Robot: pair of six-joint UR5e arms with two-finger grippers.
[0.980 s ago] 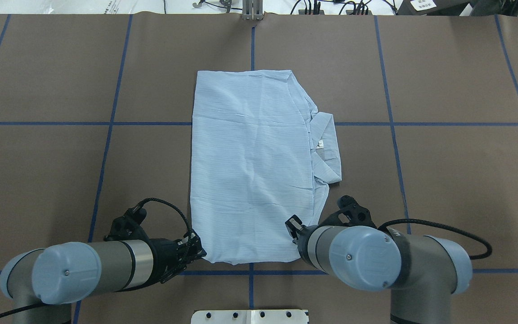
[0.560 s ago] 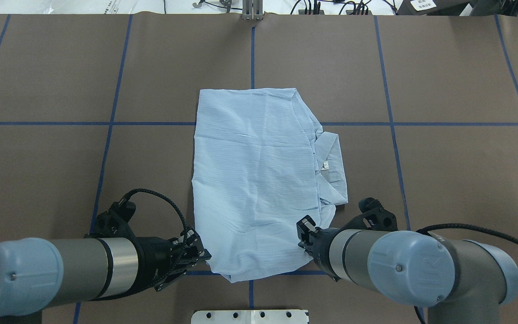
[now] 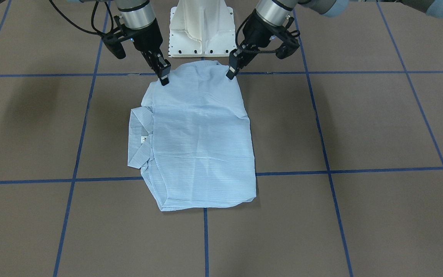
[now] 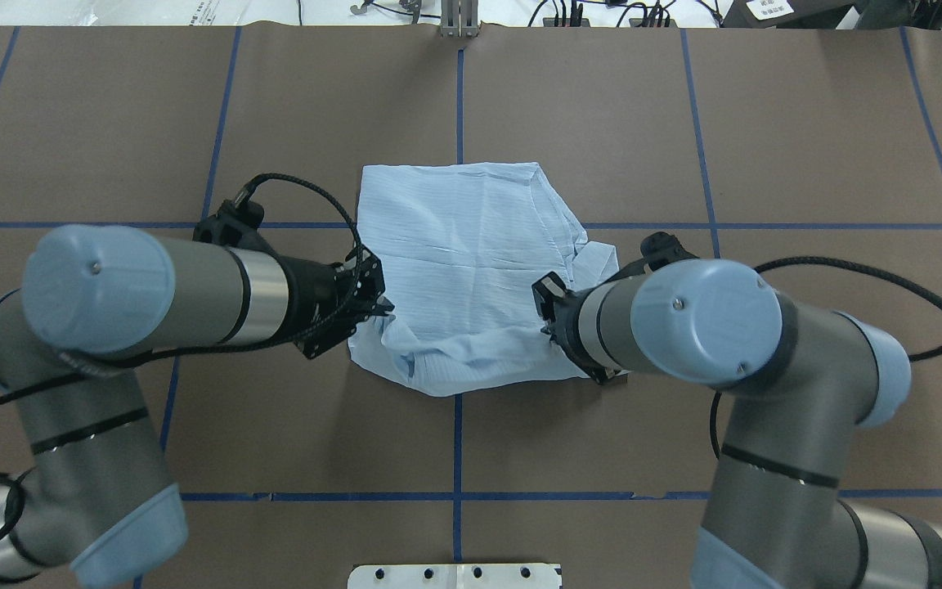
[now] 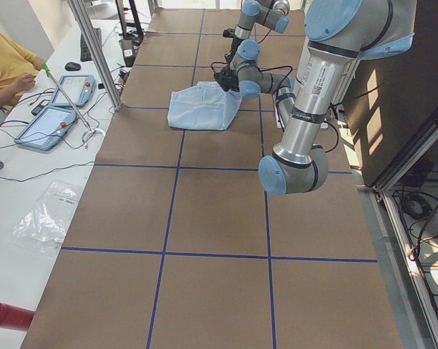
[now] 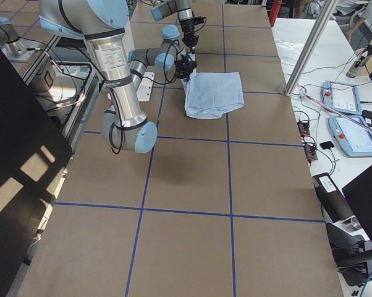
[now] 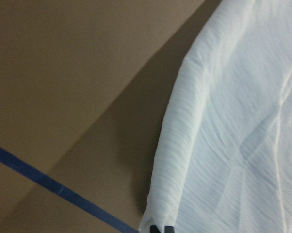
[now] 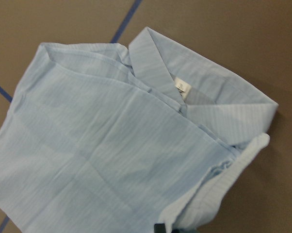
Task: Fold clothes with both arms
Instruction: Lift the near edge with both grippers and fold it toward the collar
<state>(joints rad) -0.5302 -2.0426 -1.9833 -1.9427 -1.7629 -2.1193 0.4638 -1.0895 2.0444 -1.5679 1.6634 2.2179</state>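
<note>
The clothes are one light blue striped shirt point(image 4: 471, 254) lying folded on the brown table, collar point(image 4: 598, 258) toward my right. Its edge nearest the robot is lifted off the table and hangs in a sag between the grippers. My left gripper point(image 4: 381, 307) is shut on the left corner of that edge, and my right gripper point(image 4: 557, 327) is shut on the right corner. In the front-facing view the shirt point(image 3: 198, 146) hangs from the left gripper point(image 3: 231, 73) and the right gripper point(image 3: 164, 79). The right wrist view shows the collar point(image 8: 199, 92) with a white label.
Blue tape lines point(image 4: 456, 442) grid the brown table cover. The white pedestal base point(image 3: 202, 27) stands just behind the lifted edge. A metal post point(image 5: 95, 51) stands at the far table edge, with tablets point(image 5: 59, 109) and a seated person point(image 5: 4, 65) beyond it.
Both grippers first dragged the shirt toward the robot, then rose and moved forward over it, carrying its near edge off the table. The shirt's visible length has shortened.
</note>
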